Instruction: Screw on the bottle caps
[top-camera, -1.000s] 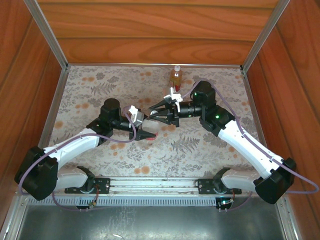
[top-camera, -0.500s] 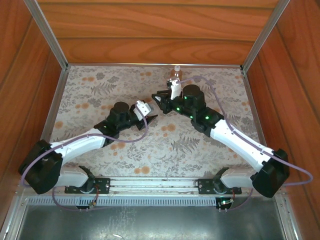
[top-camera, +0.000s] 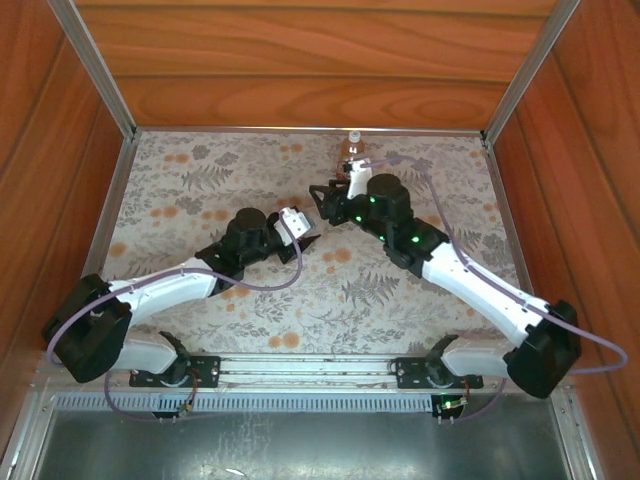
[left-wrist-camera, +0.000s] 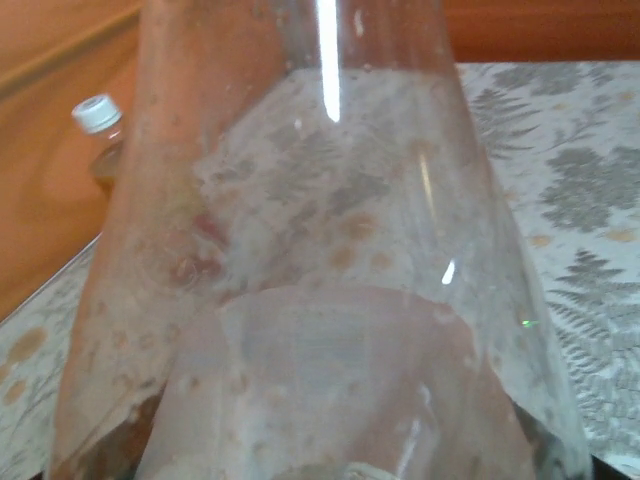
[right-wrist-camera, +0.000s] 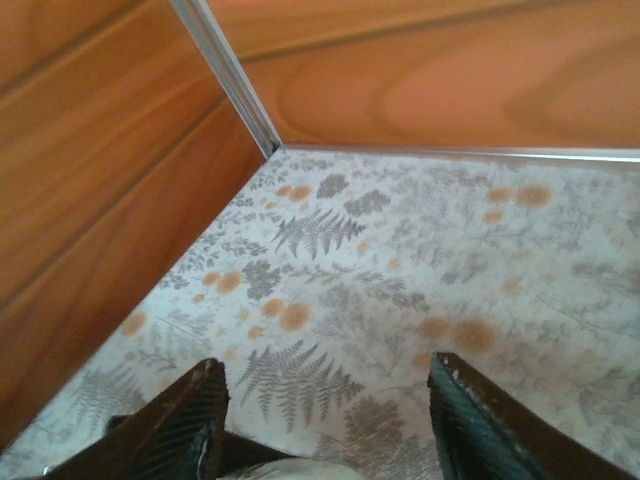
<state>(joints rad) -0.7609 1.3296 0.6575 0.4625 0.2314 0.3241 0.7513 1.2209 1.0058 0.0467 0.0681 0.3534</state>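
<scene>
While your left fingers (top-camera: 303, 239) pinch the clear plastic bottle (left-wrist-camera: 320, 250), your right fingers (right-wrist-camera: 190, 420) hang spread over the floral desk (right-wrist-camera: 400, 250).

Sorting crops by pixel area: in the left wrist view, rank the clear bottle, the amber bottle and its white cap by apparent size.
1. clear bottle, largest, though mostly because it sits right at the lens
2. amber bottle, partly hidden behind it
3. white cap

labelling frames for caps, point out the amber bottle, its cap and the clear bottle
amber bottle (top-camera: 349, 151), top external view, body
cap (left-wrist-camera: 96, 105), left wrist view, top face
clear bottle (left-wrist-camera: 330, 280), left wrist view, side wall
</scene>
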